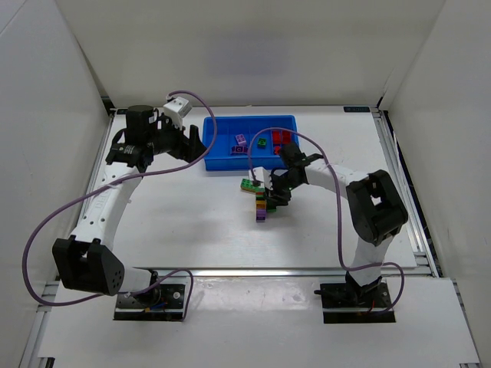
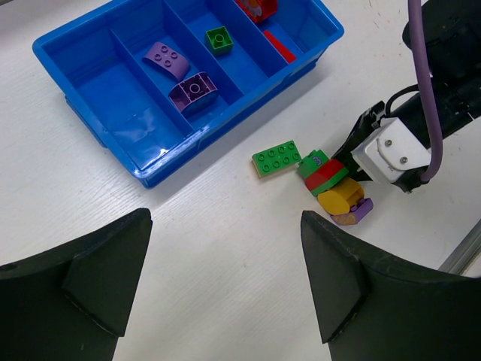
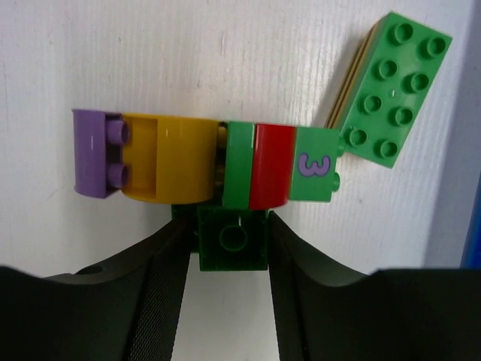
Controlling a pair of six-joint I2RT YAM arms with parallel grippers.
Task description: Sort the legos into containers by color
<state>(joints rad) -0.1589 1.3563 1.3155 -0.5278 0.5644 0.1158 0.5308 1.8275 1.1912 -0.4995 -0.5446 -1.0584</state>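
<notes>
Right hand [image 3: 229, 226] is closed on a small dark green brick [image 3: 231, 239], a finger against each side and its single stud facing the wrist camera. This brick touches the middle of a row of legos [image 3: 180, 162] lying on the white bench [image 3: 150, 45]. The row's long axis runs crosswise to the fingers: purple, yellow, green, red, green. A flat green brick [image 3: 394, 90] lies tilted at the green end, studs up. The blue tray [image 2: 105, 90] is near. The left hand [image 2: 225, 226] hovers well apart, jaws wide.
</notes>
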